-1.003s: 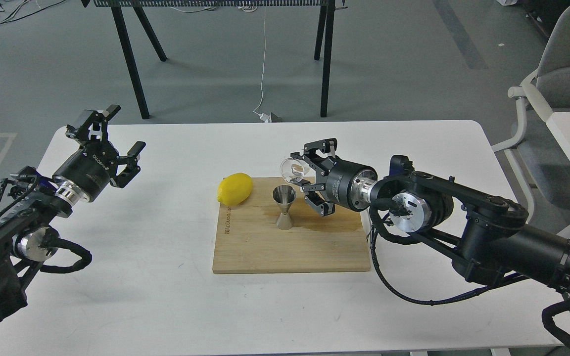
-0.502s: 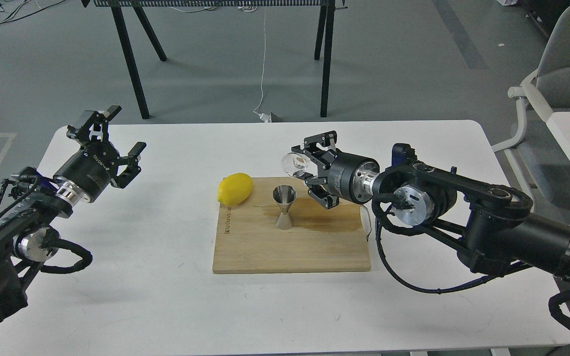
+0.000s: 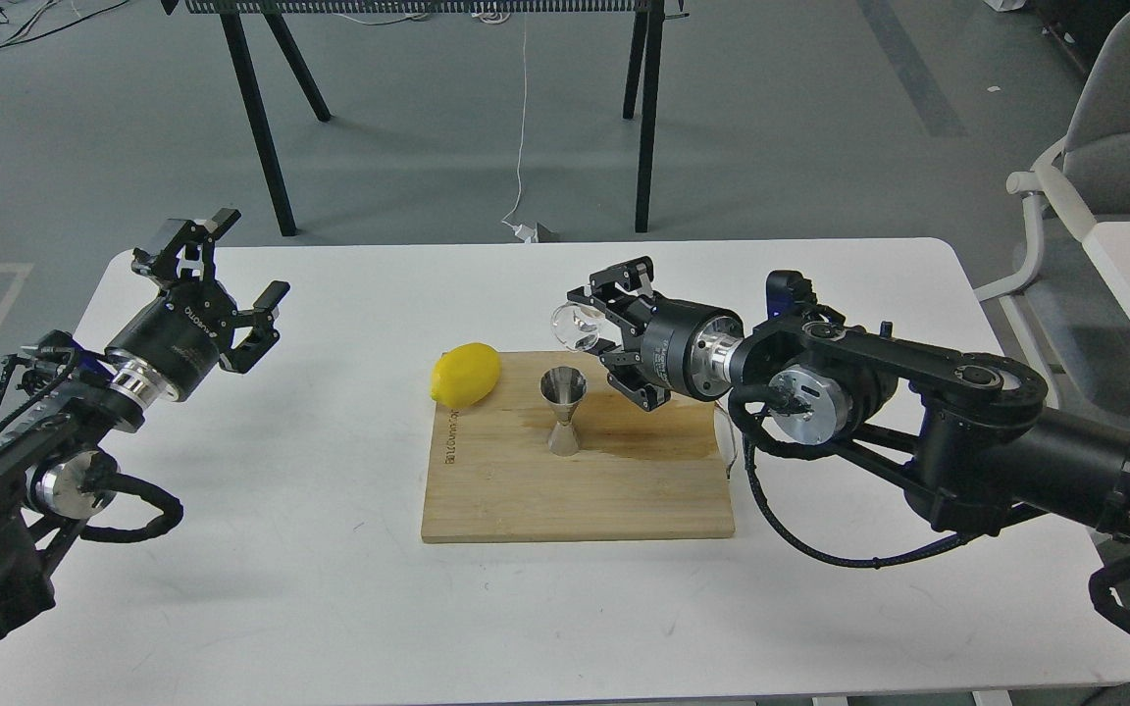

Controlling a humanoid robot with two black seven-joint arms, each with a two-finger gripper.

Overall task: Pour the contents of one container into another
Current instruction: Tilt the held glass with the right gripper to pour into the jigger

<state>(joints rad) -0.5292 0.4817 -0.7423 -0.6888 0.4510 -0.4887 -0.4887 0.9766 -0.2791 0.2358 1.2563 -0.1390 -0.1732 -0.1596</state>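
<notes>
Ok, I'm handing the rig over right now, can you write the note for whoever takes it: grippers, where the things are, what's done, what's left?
Right gripper: shut on the glass cup, held tipped on its side in the air, above and just behind the jigger.
Left gripper: open, empty, raised over the left end of the table.
Jigger: upright on the wooden board, lemon at the board's far left corner.
Done: cup picked up and tilted near the jigger.
Cannot tell: whether anything is in the cup or the jigger.
Left: check the jigger, finish the pour if needed, set the cup down.
</notes>
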